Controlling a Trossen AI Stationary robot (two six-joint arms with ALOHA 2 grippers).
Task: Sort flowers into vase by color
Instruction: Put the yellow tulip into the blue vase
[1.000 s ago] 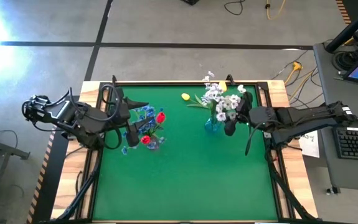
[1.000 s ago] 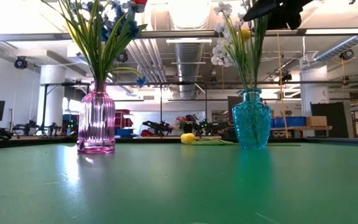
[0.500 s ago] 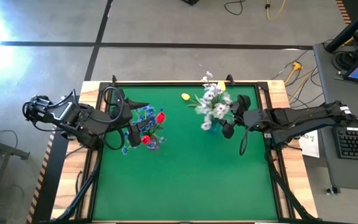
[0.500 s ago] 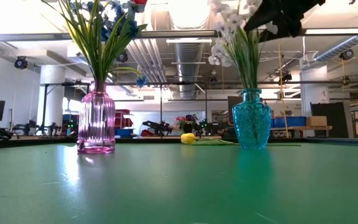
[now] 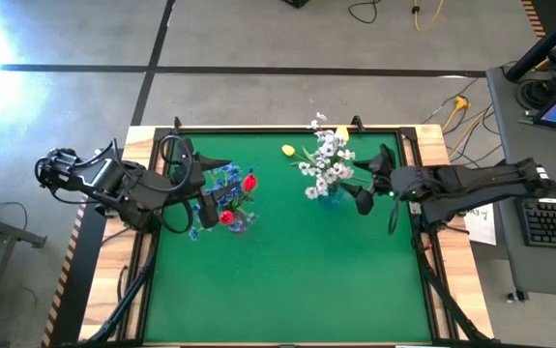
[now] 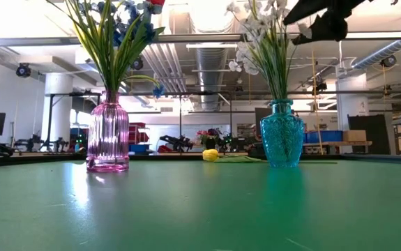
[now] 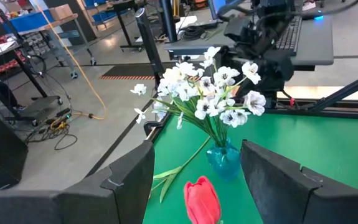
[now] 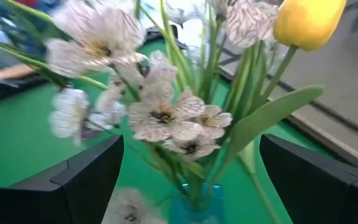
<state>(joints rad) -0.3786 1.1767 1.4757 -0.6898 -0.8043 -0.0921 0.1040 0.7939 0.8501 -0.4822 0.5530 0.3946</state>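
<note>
Now, left vase: a pink ribbed vase (image 6: 107, 143) stands on the green table (image 5: 287, 280), toward the left side.
Its flowers: blue clusters (image 5: 225, 178) and red buds (image 5: 248, 181) rise from it on green stems; a second red bud shows lower in the high view, beside the left gripper.
Right vase: a blue vase (image 6: 282, 141) stands toward the right, well apart from the pink one.
Its flowers: white clusters (image 5: 324, 162) fill it, leaning toward the middle of the table; the right wrist view shows a yellow bud (image 8: 307, 21) up among their stems.
Loose flower: one yellow tulip (image 5: 288, 150) lies flat on the cloth near the far edge, between the two vases; the low view has it (image 6: 210, 155) just left of the blue vase.
Left gripper (image 5: 200, 207): it hovers beside the pink vase's bunch, fingers part open with nothing between them, a red bud (image 7: 202, 199) showing in the gap in its wrist view.
Right gripper (image 5: 366, 184): it hangs just right of the white clusters, above vase height, fingers spread apart and holding nothing; its wrist view looks straight into the blooms.
</note>
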